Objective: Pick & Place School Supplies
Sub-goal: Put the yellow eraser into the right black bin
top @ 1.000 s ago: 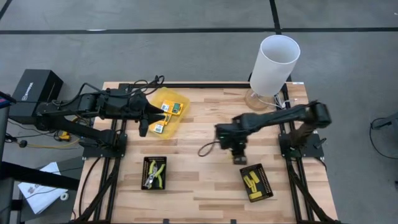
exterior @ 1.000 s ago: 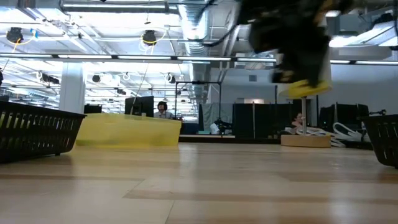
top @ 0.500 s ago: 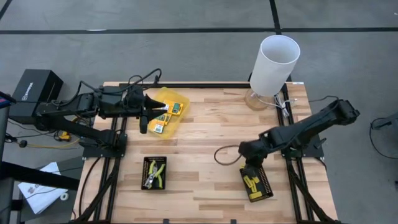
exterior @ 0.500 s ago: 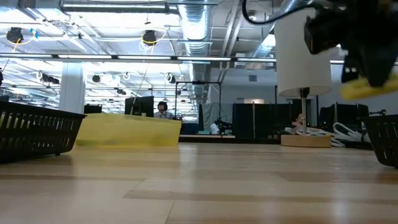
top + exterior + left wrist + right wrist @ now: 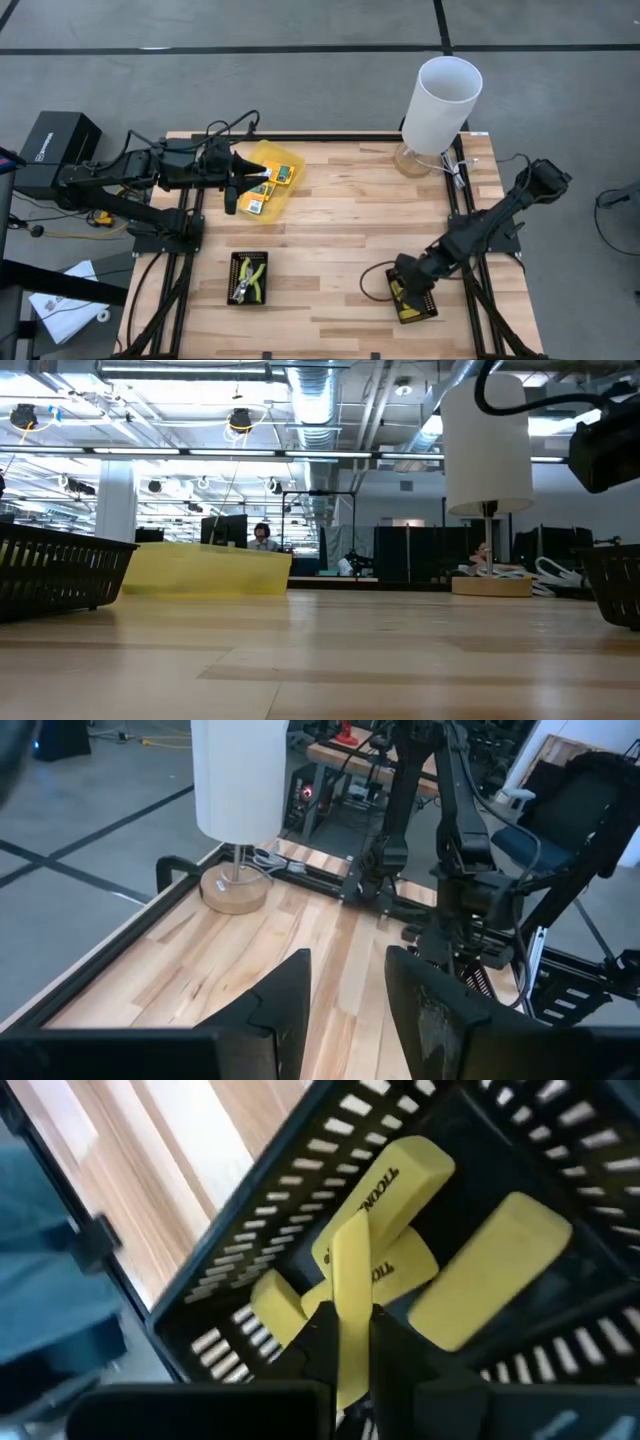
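Observation:
My right gripper (image 5: 403, 288) hangs low over the right black tray (image 5: 430, 303), shut on a yellow stubby piece (image 5: 350, 1275). Several more yellow pieces (image 5: 490, 1270) lie heaped on that tray's floor. My left gripper (image 5: 243, 181) hovers open at the translucent yellow container (image 5: 275, 157), where flat packets (image 5: 285, 175) lie; in its wrist view the gap between its fingers (image 5: 345, 1005) holds nothing. The plier-like tool (image 5: 247, 280) lies in the left black tray (image 5: 234, 262). My right gripper pinches the yellow piece near its upper end (image 5: 350, 1330) between its two fingers, coming from above and pointing down into the tray. The piece hangs below the fingers over the heaped pieces; whether its lower end touches them I cannot tell.
A white lamp (image 5: 440, 105) on a wooden base stands at the far right corner, with cables beside it. The low view shows the yellow container (image 5: 205, 572), the left tray (image 5: 60, 575) and the right tray's wall (image 5: 615, 585), with bare wood across the table's middle.
My right gripper has carried the yellow piece from the table's middle toward the near right corner and gone down over the right black tray, staying shut on it. My left arm has shifted slightly toward the far edge at the yellow container.

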Robot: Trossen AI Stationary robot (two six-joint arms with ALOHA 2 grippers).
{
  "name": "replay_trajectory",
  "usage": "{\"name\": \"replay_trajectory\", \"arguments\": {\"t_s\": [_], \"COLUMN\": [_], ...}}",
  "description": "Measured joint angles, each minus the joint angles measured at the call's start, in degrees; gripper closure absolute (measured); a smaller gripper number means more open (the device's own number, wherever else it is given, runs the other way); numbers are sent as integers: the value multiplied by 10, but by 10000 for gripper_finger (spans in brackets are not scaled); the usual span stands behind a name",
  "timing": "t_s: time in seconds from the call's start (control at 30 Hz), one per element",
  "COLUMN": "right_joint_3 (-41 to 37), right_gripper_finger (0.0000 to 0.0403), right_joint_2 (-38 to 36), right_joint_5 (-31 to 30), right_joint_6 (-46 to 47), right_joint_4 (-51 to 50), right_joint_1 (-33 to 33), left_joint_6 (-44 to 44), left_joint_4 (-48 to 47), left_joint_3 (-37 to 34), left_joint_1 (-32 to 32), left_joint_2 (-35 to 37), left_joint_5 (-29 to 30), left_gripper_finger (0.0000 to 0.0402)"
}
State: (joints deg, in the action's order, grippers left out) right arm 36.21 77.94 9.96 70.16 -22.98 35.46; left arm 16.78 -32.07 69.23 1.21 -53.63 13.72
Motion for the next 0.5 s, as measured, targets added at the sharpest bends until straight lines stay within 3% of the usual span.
{"name": "replay_trajectory", "arguments": {"t_s": [0.33, 0.5], "right_joint_3": [-9, -9], "right_gripper_finger": [377, 294], "right_joint_2": [0, 0], "right_joint_5": [-85, -90], "right_joint_6": [34, 84], "right_joint_4": [53, 68], "right_joint_1": [10, -4], "left_joint_6": [1, 26], "left_joint_4": [6, 31], "left_joint_3": [0, 0], "left_joint_1": [0, 0], "left_joint_2": [0, 0], "left_joint_5": [3, 3], "left_gripper_finger": [275, 275]}}
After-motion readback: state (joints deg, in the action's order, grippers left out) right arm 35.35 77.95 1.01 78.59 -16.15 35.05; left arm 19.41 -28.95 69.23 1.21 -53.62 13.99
